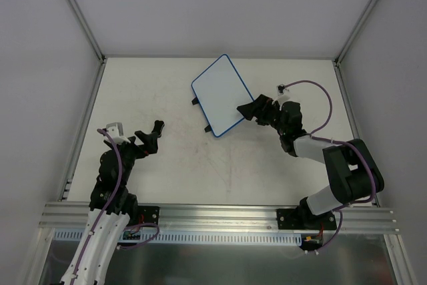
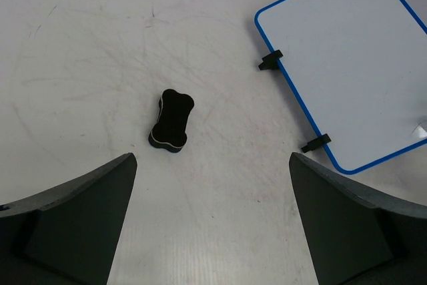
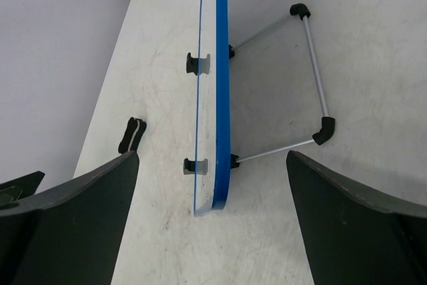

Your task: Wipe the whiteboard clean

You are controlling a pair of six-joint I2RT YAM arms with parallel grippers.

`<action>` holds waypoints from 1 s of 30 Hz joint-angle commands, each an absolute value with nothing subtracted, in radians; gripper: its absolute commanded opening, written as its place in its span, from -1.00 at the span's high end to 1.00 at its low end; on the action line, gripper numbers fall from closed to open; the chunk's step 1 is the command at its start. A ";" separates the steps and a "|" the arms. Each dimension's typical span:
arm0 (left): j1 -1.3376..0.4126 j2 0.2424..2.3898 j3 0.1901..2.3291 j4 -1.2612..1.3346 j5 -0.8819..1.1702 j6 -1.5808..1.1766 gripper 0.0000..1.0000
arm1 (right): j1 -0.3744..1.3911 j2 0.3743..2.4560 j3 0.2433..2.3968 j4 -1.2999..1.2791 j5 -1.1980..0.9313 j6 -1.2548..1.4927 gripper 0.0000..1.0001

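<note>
The board (image 1: 220, 93) sits on the far part of the table (image 1: 200, 171), a bit to the right of the middle. It has a thin blue rim and its face looks plain white. It is turned, so one corner points to the back. Two small black tabs (image 2: 271, 61) stick out of the edge that faces your left arm.

From the right wrist you see the board from its edge. A thin metal stand (image 3: 315, 65) with black corners joins onto its back and reaches out over the table. You cannot tell how much the board leans.

Your right gripper (image 3: 212, 158) is at the near right edge of the board. Its fingers are spread wide, one on each side of the board's corner. They do not touch it and hold nothing.

The little black eraser (image 2: 172, 121) lies on the table, well to the left of the board.

Your left gripper (image 2: 213, 157) hangs over the table just short of the eraser. Its fingers are spread wide too, and it holds nothing
</note>
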State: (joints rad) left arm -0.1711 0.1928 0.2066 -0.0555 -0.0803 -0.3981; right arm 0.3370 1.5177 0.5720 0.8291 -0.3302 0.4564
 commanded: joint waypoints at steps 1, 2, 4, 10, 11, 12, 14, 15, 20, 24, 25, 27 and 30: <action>-0.178 0.161 0.204 -0.003 -0.058 -0.367 -0.98 | 0.337 1.511 0.575 0.858 -0.318 0.448 -0.98; -0.178 0.155 0.203 -0.006 -0.051 -0.367 -0.98 | 0.336 1.508 0.572 0.857 -0.316 0.449 -0.98; -0.178 0.128 0.190 -0.008 -0.037 -0.368 -0.98 | 0.331 1.496 0.566 0.857 -0.314 0.448 -0.98; -0.178 0.083 0.169 -0.017 -0.051 -0.388 -0.98 | 0.328 1.387 0.531 0.793 -0.301 0.393 -0.98; -0.178 0.080 0.167 -0.017 -0.051 -0.390 -0.98 | 0.330 1.340 0.523 0.779 -0.290 0.385 -0.98; -0.176 0.080 0.166 -0.021 -0.045 -0.390 -0.98 | 0.328 1.315 0.517 0.763 -0.263 0.373 -0.98; -0.178 0.081 0.164 -0.032 -0.044 -0.391 -0.98 | 0.328 1.267 0.502 0.695 -0.224 0.338 -0.98; -0.178 0.080 0.161 -0.041 -0.048 -0.391 -0.98 | 0.328 1.218 0.497 0.678 -0.194 0.325 -0.98; -0.178 0.097 0.169 -0.054 -0.014 -0.411 -0.98 | 0.330 1.082 0.485 0.470 -0.060 0.311 -0.98; -0.176 0.138 0.199 -0.084 -0.003 -0.430 -0.98 | 0.330 0.951 0.448 0.327 -0.037 0.307 -0.98; -0.178 0.164 0.213 -0.095 -0.003 -0.426 -0.98 | 0.331 0.887 0.436 0.284 -0.032 0.302 -0.98; -0.178 0.190 0.224 -0.103 -0.003 -0.434 -0.98 | 0.330 0.816 0.411 0.232 -0.008 0.295 -0.98; -0.178 0.235 0.227 -0.106 0.041 -0.454 -0.98 | 0.330 0.678 0.359 0.141 0.035 0.293 -0.98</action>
State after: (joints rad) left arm -0.1711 0.2085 0.1871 -0.1040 -0.0124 -0.4217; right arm 0.3332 0.7811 0.3927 0.2623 -0.0422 0.3210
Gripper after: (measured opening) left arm 0.990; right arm 0.988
